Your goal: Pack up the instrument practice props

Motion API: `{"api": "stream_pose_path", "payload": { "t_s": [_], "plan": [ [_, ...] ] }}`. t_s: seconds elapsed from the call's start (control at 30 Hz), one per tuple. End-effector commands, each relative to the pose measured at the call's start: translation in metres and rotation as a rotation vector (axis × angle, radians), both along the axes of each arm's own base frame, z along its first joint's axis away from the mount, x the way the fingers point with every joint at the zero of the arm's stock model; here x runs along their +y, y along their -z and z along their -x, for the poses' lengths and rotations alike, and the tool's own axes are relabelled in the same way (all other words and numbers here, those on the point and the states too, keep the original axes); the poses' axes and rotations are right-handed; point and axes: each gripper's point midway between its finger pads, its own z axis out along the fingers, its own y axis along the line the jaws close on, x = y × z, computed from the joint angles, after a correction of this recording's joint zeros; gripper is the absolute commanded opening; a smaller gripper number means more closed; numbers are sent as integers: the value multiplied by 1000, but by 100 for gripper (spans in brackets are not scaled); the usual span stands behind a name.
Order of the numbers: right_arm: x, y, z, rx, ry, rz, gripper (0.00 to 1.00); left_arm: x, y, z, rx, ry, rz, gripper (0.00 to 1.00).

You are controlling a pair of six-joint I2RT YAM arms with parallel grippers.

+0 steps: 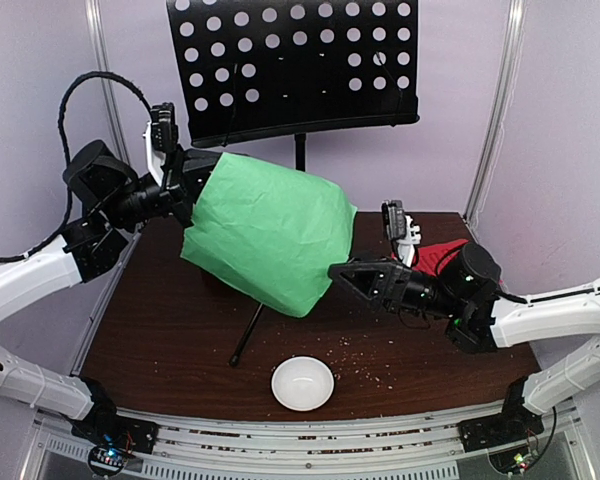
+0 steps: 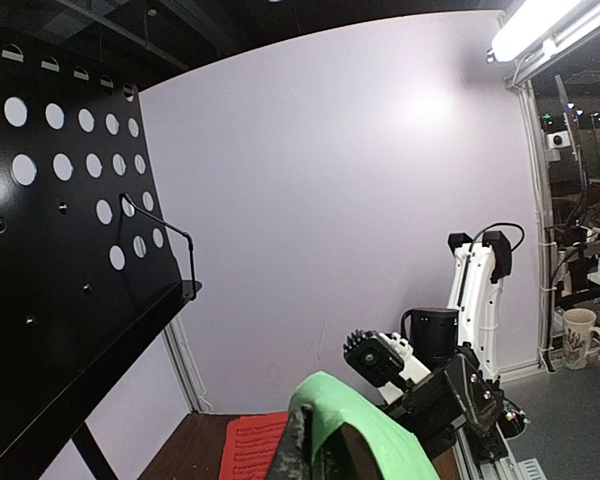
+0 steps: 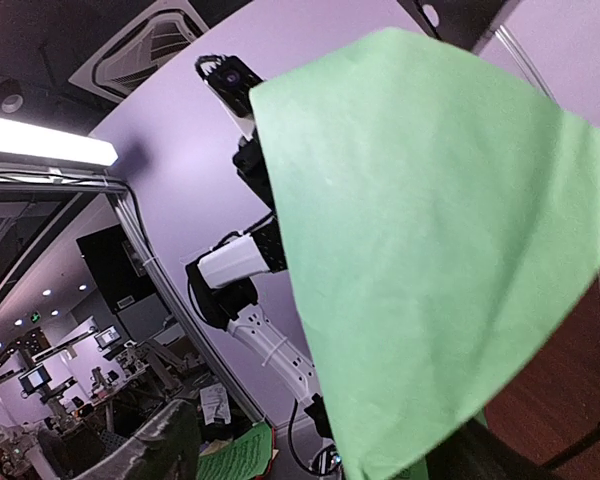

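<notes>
with the left gripper pinched shut on the green sheet, hold it taut and seat the opposite edge deep between the right gripper jaws, whose opening i cannot tell.

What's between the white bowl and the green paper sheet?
Top view: only dark brown wooden tabletop with scattered crumbs between small white round bowl and green paper sheet; black stand leg ends just left.
</notes>
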Motion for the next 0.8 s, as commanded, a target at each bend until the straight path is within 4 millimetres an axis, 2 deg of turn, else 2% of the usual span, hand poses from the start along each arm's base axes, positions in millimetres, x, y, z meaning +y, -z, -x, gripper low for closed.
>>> {"api": "stream_pose_path", "payload": {
  "t_s": [0.0,0.1,0.2,0.27,0.37,0.4,0.43,0.5,0.57,0.63,0.7,0.77],
  "plan": [
    [-7,-46,17,-108,-36,-137,75,1,-19,6,-49,16,41,0],
    [-7,-50,13,-114,0,-150,66,0,-17,6,-45,22,43,0],
    [-8,-50,7,-108,33,-160,51,0,-15,6,-39,29,44,0],
    [-9,-48,3,-103,56,-160,36,-1,-14,6,-33,38,41,0],
    [-9,-42,-6,-84,107,-139,6,-3,-11,6,-19,50,30,0],
    [-10,-39,-10,-82,129,-124,0,-4,-9,5,-13,46,24,0],
    [-10,-35,-13,-79,150,-101,0,-4,-6,3,-7,34,17,8],
    [-14,-24,-24,-64,220,-41,0,-2,0,-4,11,-15,1,39],
    [-21,-8,-36,-55,285,37,0,4,6,-13,25,-94,-9,61],
    [-33,15,-55,-34,385,152,0,12,14,-22,38,-182,-21,74],
    [-53,46,-83,13,510,309,0,23,26,-34,73,-257,-36,80],
    [-86,78,-111,78,645,475,0,34,38,-47,122,-302,-46,84]
  ]
}}
